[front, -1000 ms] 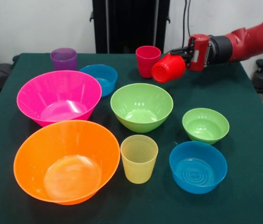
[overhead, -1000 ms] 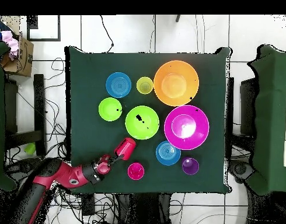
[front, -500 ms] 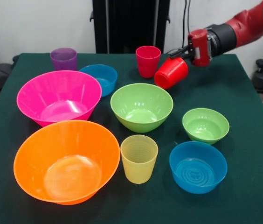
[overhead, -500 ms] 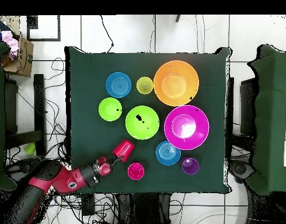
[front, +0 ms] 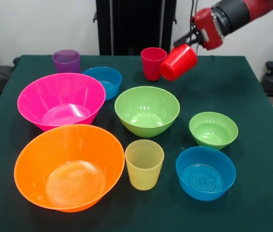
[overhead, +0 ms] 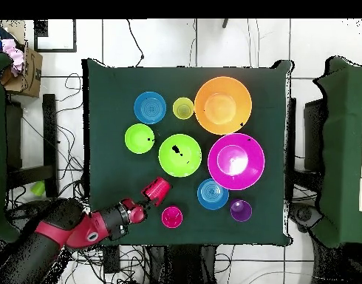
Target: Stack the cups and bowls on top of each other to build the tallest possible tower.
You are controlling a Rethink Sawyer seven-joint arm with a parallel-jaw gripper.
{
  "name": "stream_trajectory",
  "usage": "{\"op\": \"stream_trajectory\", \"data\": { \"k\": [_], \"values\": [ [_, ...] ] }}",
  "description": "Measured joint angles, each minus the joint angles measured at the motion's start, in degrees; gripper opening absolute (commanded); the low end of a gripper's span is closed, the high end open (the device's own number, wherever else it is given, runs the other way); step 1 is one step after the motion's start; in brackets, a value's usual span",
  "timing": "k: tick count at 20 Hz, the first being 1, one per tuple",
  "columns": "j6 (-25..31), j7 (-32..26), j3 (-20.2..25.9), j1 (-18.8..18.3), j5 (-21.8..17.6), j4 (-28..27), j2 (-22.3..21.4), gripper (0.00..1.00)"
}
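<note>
My gripper (front: 187,39) (overhead: 144,204) is shut on the rim of the bright red cup (front: 178,62) (overhead: 157,191), which hangs tilted in the air beside the pinkish-red cup (front: 153,63) (overhead: 171,217). Near it on the table stands the medium lime green bowl (front: 147,110) (overhead: 179,154). The hot pink bowl (front: 61,100) (overhead: 236,161) and the orange bowl (front: 69,166) (overhead: 223,105) are on the left in the front view. The yellow cup (front: 144,164) (overhead: 183,108), purple cup (front: 66,61) (overhead: 241,211), small green bowl (front: 213,129) (overhead: 139,138) and two blue bowls (front: 205,172) (front: 103,81) stand apart, none stacked.
The green-covered table (front: 252,121) (overhead: 110,96) has bare cloth along its right side in the front view. Chairs (overhead: 29,140) flank the table, and a cardboard box (overhead: 21,66) sits off one corner in the overhead view.
The arm has lifted, carrying the bright red cup higher above the table. Every other cup and bowl has stayed in place.
</note>
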Motion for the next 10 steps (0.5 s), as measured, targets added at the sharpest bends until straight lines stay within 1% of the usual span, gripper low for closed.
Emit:
{"op": "stream_trajectory", "data": {
  "k": [1,2,3,5,6,7,8,10],
  "values": [
    [-0.04,-1.43,1.27,-1.76,-1.24,1.91,-4.52,0.0],
    [-0.01,-2.52,2.09,-2.96,-1.95,3.01,-7.25,0.0],
    [0.0,-4.43,3.53,-5.11,-2.78,4.65,-11.43,0.0],
    [0.0,-7.11,5.4,-8.11,-3.34,6.52,-16.28,0.0],
    [0.01,-9.74,7.25,-11.08,-3.62,8.09,-20.42,0.0],
    [0.01,-13.07,9.81,-15.08,-3.71,9.87,-25.26,0.0],
    [0.02,-14.54,10.99,-16.9,-3.74,10.65,-27.26,0.0],
    [-0.08,-21.59,17.3,-26.2,-3.65,14.35,-35.89,0.0]
  ]
}}
